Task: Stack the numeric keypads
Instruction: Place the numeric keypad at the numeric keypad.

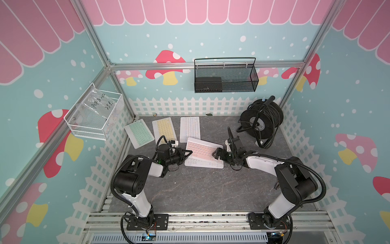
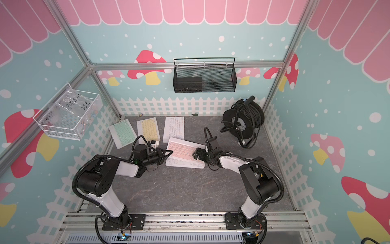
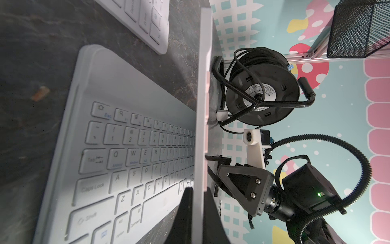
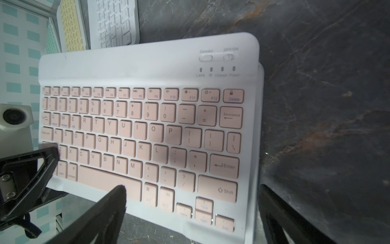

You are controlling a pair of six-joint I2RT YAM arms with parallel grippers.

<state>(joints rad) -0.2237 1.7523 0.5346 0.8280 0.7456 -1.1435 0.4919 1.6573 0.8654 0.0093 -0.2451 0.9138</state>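
Black left gripper [image 1: 188,152] [image 3: 198,191] is clamping shut on the left short edge of the pink keypad [image 1: 203,151] [image 4: 147,131]. It is holding that end slightly off the white keypad [image 1: 200,164] [image 3: 126,147] underneath. The pink keypad is sitting skewed across the white one at mid table [image 1: 200,190], and the lower frame is showing along the near side. The right gripper [image 1: 216,154] [image 4: 192,192] is standing wide open at the pink keypad's right end, gripping nothing: one finger is over the keys and one is past the edge, contact unclear. Further back, the mint keypad [image 1: 139,133], yellow keypad [image 1: 164,130] and pale keypad [image 1: 190,128] are lying flat in a row, unstacked. The cable reel [image 1: 261,120] is standing at the right rear.
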